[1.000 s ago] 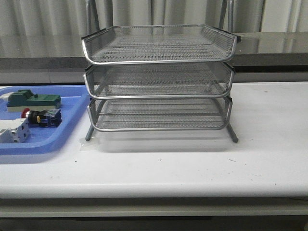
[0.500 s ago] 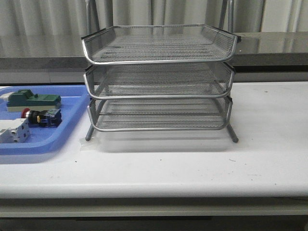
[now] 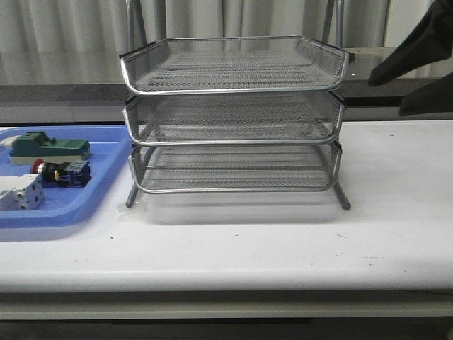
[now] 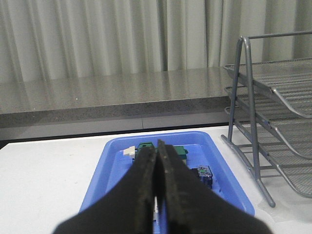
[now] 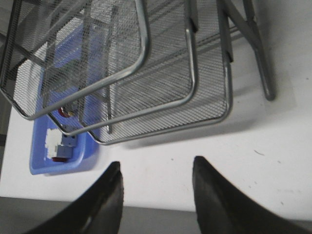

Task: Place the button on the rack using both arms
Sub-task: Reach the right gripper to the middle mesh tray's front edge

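The button (image 3: 60, 172), with a red head and a blue-black rear block, lies in the blue tray (image 3: 78, 210) left of the rack (image 3: 233, 113). The silver three-tier wire rack stands mid-table, and no object shows on its tiers. My left gripper (image 4: 157, 157) is shut and empty. It hangs short of the near end of the blue tray, and the button (image 4: 204, 174) lies just beyond its fingers. My right gripper (image 3: 386, 97) is open and empty, high at the rack's right side. In the right wrist view its fingers (image 5: 113, 181) spread above the table's front edge, with the rack (image 5: 146, 97) beyond.
A green block part (image 3: 49, 146) and a white-grey terminal block (image 3: 20, 193) share the blue tray with the button. A grey counter ledge (image 3: 64, 91) and curtains run behind the table. White tabletop (image 3: 396, 184) lies right of the rack.
My right gripper has come into the front view at the upper right. The rack, the tray and the parts have not moved.
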Motion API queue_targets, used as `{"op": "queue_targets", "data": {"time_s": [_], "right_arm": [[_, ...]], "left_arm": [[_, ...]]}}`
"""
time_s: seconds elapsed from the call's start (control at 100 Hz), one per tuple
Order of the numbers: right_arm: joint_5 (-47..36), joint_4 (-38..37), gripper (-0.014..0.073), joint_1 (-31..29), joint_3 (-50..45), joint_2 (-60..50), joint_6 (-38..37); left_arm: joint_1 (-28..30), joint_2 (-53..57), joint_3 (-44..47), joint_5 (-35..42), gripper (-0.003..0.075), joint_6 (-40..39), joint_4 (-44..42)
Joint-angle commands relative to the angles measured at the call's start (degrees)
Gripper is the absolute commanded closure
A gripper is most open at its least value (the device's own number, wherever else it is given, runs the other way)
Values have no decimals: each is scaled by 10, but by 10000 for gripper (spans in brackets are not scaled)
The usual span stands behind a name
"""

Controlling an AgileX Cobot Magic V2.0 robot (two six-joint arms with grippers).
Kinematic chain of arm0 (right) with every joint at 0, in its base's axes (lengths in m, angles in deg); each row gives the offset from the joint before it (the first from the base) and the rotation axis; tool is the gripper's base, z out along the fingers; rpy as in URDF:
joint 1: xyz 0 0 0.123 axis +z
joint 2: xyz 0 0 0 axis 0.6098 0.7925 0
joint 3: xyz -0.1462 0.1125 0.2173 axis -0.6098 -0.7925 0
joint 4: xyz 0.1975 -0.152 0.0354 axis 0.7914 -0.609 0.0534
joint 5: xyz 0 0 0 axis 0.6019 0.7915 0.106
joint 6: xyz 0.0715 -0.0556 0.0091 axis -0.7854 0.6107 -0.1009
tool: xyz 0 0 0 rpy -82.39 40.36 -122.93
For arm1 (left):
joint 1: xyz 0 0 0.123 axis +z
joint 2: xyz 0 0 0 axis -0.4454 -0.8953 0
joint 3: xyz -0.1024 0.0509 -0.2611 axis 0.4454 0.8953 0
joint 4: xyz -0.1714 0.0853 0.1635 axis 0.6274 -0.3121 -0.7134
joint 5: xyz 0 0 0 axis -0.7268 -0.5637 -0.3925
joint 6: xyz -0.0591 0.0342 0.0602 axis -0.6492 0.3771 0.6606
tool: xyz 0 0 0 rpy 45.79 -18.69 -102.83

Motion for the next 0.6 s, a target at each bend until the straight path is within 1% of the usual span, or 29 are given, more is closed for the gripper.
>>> {"op": "queue_targets", "data": {"time_s": [0.0,0.03,0.1,0.22,0.37,0.59], "right_arm": [[8,141,237,0,19,21,122],[15,178,237,0,19,35,150],[31,239,237,0,19,64,206],[66,309,237,0,19,113,264],[94,309,237,0,34,167,273],[119,309,237,0,82,222,274]], "left_arm": [[0,18,20,43,741,-5,3],[0,18,20,43,741,-5,3],[0,18,20,43,741,-5,3],[0,18,20,43,741,-5,3],[0,18,20,43,741,-5,3],[0,18,20,43,741,-5,3]]}}
